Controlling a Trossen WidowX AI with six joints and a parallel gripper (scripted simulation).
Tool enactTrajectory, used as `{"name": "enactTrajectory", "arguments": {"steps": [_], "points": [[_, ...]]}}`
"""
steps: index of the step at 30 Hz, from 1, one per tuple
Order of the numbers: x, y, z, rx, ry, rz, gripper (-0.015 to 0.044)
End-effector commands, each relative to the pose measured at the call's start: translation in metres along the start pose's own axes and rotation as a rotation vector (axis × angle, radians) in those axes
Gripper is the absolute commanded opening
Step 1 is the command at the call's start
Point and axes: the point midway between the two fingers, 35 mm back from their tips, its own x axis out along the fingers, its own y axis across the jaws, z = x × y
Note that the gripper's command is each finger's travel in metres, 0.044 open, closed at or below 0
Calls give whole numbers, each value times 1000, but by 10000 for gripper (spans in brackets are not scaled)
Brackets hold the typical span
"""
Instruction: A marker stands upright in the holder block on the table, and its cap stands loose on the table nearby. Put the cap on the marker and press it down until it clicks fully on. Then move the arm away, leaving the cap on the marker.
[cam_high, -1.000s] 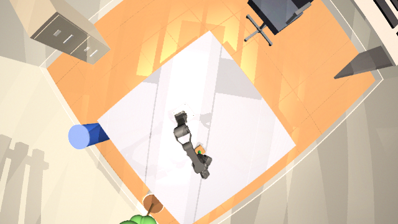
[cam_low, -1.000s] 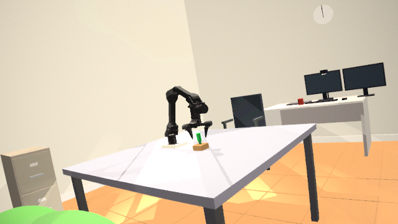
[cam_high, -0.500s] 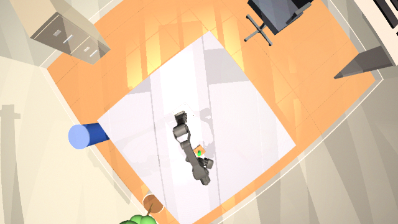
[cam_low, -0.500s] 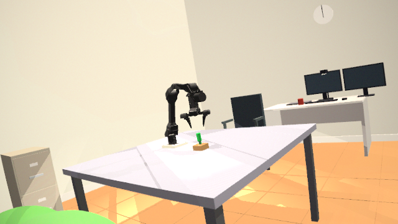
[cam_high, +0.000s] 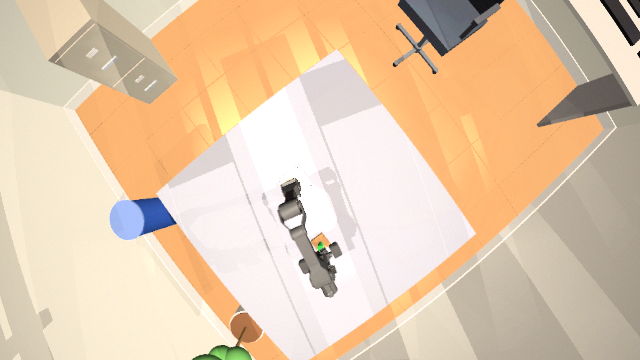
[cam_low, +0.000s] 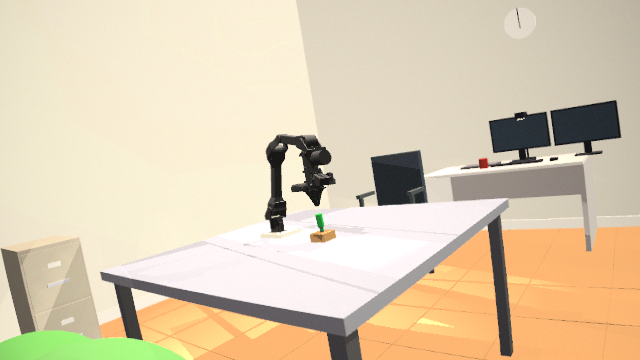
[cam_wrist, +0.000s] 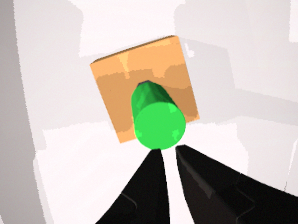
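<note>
Bearing all else: one pale bench (cam_high: 400, 175) (cam_low: 200, 280) (cam_wrist: 250, 30). Next, one black arm (cam_high: 306, 250) (cam_low: 276, 175), bent over toward the bench corner lowest in the top view. One claw (cam_high: 323, 254) (cam_low: 316, 204) (cam_wrist: 168, 157), tips nearly together, empty, above the cap. One orange holder block (cam_high: 318, 239) (cam_low: 329, 236) (cam_wrist: 115, 95), inward of that same corner. One green cap (cam_high: 320, 245) (cam_low: 320, 221) (cam_wrist: 160, 126), upright on the marker (cam_low: 322, 229) (cam_wrist: 144, 82); full seating, impossible to tell. For pressing, probably: centre closed tips over cap, descend straight, avoid rim and sideways push, then lift clear.

Green cap (cam_high: 320, 246) (cam_low: 319, 220) (cam_wrist: 160, 125) upright below pincer (cam_high: 324, 254) (cam_low: 316, 204) (cam_wrist: 168, 157), gap between
</note>
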Motion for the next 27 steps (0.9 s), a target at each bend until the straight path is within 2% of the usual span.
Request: {"name": "enactTrajectory", "arguments": {"steps": [1,27], "points": [[2,0,-1,-161,0,2,0],[27,0,-1,-161,0,3,0]]}}
